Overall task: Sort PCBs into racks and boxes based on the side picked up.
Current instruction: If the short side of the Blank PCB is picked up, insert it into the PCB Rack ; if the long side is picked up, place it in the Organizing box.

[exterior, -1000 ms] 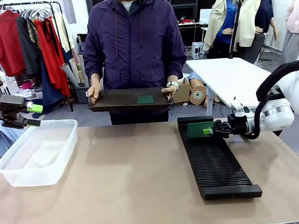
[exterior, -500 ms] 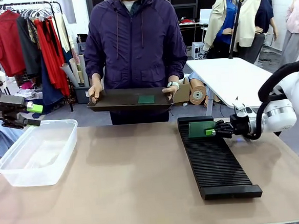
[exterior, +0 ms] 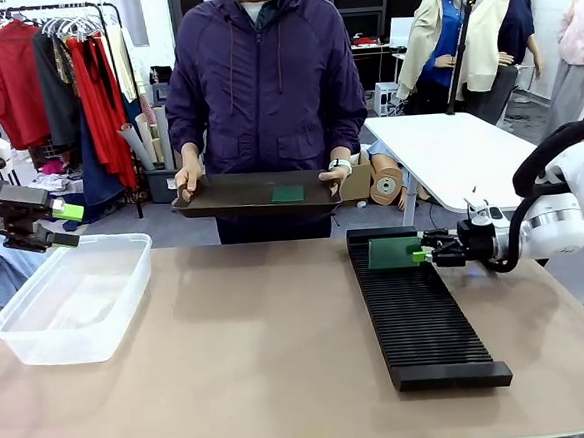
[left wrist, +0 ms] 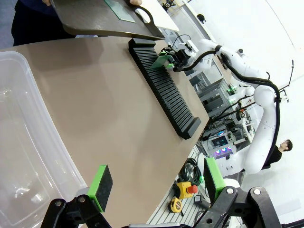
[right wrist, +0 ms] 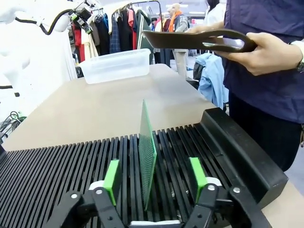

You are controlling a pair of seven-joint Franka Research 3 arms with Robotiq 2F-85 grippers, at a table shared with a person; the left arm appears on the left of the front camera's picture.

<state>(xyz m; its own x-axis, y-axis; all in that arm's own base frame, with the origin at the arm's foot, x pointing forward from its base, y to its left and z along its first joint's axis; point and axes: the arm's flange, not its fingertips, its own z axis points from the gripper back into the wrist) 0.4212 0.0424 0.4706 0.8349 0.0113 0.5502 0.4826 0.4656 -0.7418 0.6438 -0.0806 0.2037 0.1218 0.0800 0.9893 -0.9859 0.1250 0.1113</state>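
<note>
Standing on edge in a far slot of the rack [right wrist: 57, 171], the PCB [right wrist: 147, 152], likely light, stiff and brittle, sits untouched between the parted right jaws, best pinched by its edges, while the left jaws gape empty near the box [exterior: 72, 300].

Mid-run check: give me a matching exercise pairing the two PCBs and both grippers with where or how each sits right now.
Things:
1. rack PCB
2. tray PCB
3. left gripper
4. right gripper

States:
A. open, beside the tub
B. lying flat
C. open, pads either side of a PCB
D. standing upright on edge

Pairs: 1-D, 2-B, 3-A, 4-C
</note>
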